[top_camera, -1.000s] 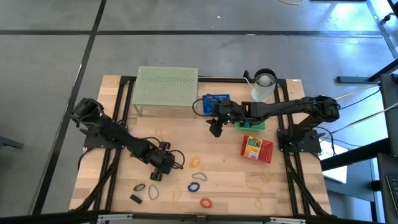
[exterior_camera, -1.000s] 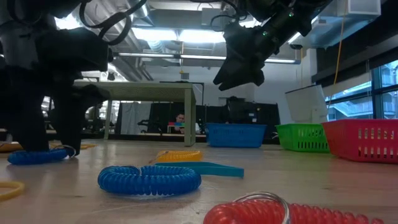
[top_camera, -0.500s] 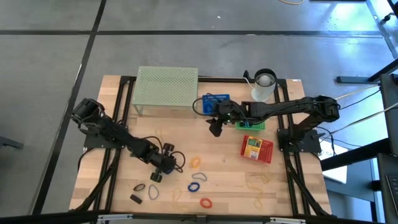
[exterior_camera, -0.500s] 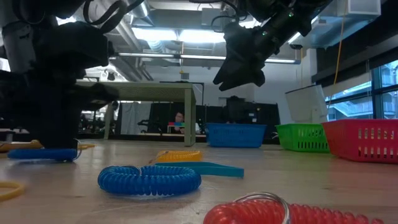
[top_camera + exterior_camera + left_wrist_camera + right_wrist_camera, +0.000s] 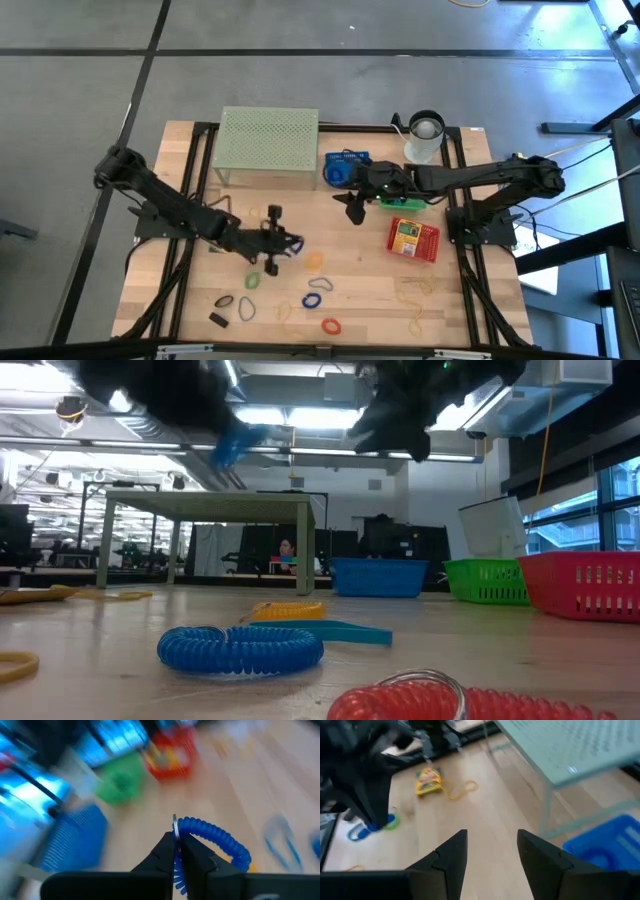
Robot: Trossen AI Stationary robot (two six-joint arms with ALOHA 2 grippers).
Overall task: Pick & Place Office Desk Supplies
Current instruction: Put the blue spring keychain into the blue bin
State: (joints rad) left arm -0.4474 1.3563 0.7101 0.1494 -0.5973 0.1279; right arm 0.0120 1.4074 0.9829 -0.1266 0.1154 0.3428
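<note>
Left gripper point(image 5: 176, 851) clamped on a blue coil point(image 5: 215, 838), lifted above mid-table, near the orange loop point(image 5: 315, 261); right gripper point(image 5: 490, 851) spread apart and empty, hovering just in front of the blue basket point(image 5: 347, 163).

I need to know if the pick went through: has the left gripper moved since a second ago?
Yes. The left gripper, shut on a blue coiled band, has risen off the table and shifted right, toward the red basket, judged by the high view.
</note>
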